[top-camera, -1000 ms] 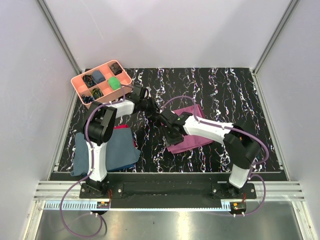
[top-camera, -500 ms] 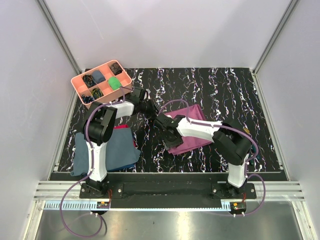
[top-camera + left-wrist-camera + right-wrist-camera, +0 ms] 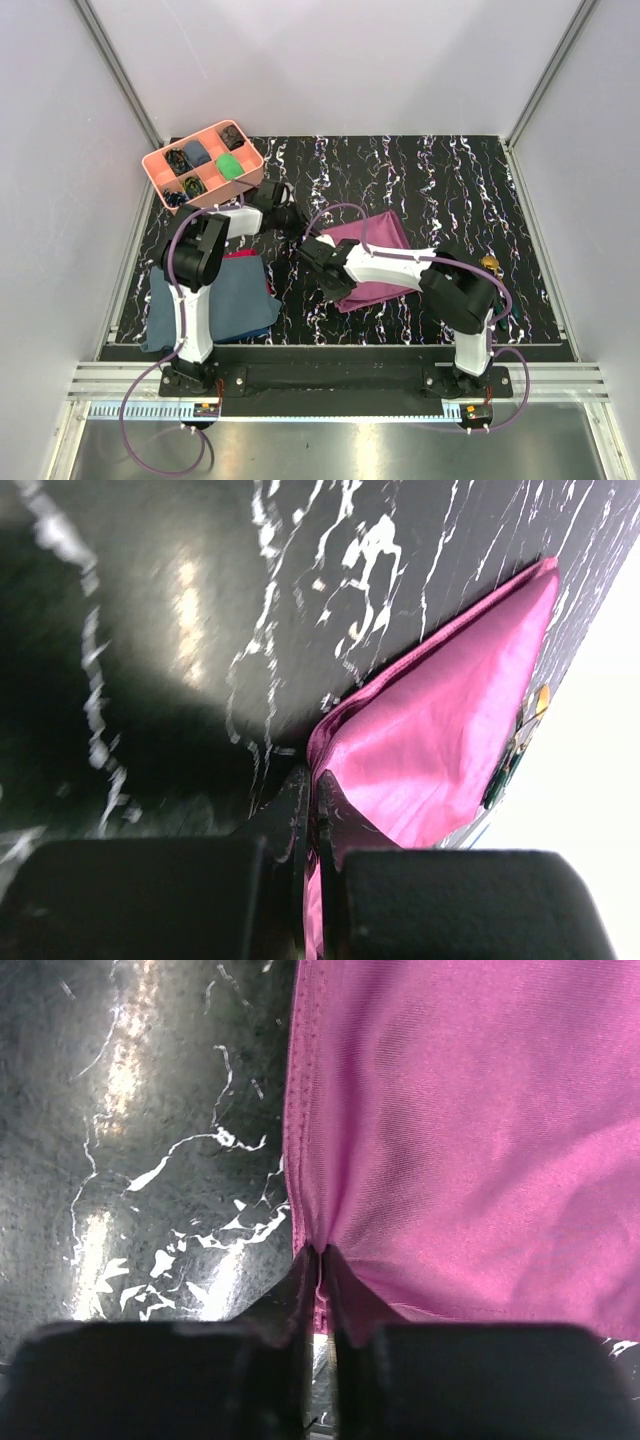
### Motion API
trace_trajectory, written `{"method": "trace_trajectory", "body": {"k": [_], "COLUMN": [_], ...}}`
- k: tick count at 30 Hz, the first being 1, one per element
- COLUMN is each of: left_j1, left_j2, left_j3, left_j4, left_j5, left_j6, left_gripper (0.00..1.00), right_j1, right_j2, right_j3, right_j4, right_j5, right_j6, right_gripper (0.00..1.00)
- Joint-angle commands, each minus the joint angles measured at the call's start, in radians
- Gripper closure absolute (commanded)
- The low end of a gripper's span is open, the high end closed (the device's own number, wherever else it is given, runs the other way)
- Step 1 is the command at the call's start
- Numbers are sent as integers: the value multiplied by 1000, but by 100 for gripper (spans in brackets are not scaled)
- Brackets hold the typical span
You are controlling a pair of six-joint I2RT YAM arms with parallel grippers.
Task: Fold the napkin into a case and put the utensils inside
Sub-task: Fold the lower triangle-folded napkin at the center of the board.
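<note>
The napkin [image 3: 375, 258] lies in the middle, the utensils [image 3: 490, 263] just to its right. The tray [image 3: 203, 165] sits far left, a big cloth [image 3: 215, 300] near left.

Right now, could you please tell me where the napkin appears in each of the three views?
Top external: napkin just right of centre.
Left wrist: napkin runs from the left gripper at bottom centre to the upper right.
Right wrist: napkin fills the upper right, pinched in the right gripper.
Shared landmark: the black marbled table beside it.
</note>
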Motion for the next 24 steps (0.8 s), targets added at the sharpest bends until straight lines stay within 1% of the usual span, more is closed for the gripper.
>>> {"method": "trace_trajectory", "body": {"k": [1, 3, 5, 6, 7, 9, 10, 11, 12, 13, 14, 15, 16, 17, 18, 20, 21, 24], "left_j1": [26, 41, 52, 58, 60, 60, 60, 60, 60, 60, 58, 55, 52, 43, 35, 8, 0, -43], "left_j2": [-113, -157, -202, -216, -228, -256, -263, -277, -283, -288, -296, -300, -302, -300, -299, -294, -291, -286], "left_j3": [-61, -84, -106, -109, -107, -100, -98, -100, -101, -101, -100, -95, -90, -83, -60, -38, -20, 8], "left_j4": [38, 38, 12, 1, -33, -59, -74, -74, -74, -81, -85, -90, -96, -105, -129, -148, -165, -191], "left_j5": [-15, -33, -47, -59, -69, -88, -95, -101, -115, -127, -151, -167, -185, -223, -245, -303, -326, -424], "left_j6": [-34, -34, -24, -18, 0, 17, 19, 13, 5, -9, -20, -36, -41, -46, -52, -64, -73, -105], "left_gripper": [100, 100, 100, 100, 100, 100, 100, 100, 100, 100, 100, 100, 100, 100, 100, 100, 100, 100], "right_j1": [19, 22, 22, 22, 21, 21, 16, 9, -1, -22, -34, -48, -85, -103, -125, -175, -189, -234], "right_j2": [37, 22, -18, -35, -70, -104, -136, -153, -168, -194, -207, -225, -233, -239, -247, -250, -251, -250], "right_j3": [4, 4, -11, -22, -45, -67, -99, -117, -158, -182, -205, -253, -281, -313, -379, -438, -487, -569], "right_j4": [42, 68, 108, 158, 189, 272, 307, 344, 416, 451, 485, 551, 588, 666, 739, 864, 898, 1007], "right_j5": [-39, -71, -163, -194, -270, -327, -399, -437, -473, -534, -563, -621, -657, -691, -761, -818, -862, -924], "right_j6": [11, 16, 24, 30, 44, 62, 82, 97, 113, 145, 157, 185, 202, 226, 264, 298, 323, 361], "right_gripper": [99, 100, 100, 100, 100, 100, 100, 100, 100, 100, 100, 100, 100, 100, 100, 100, 100, 100]}}
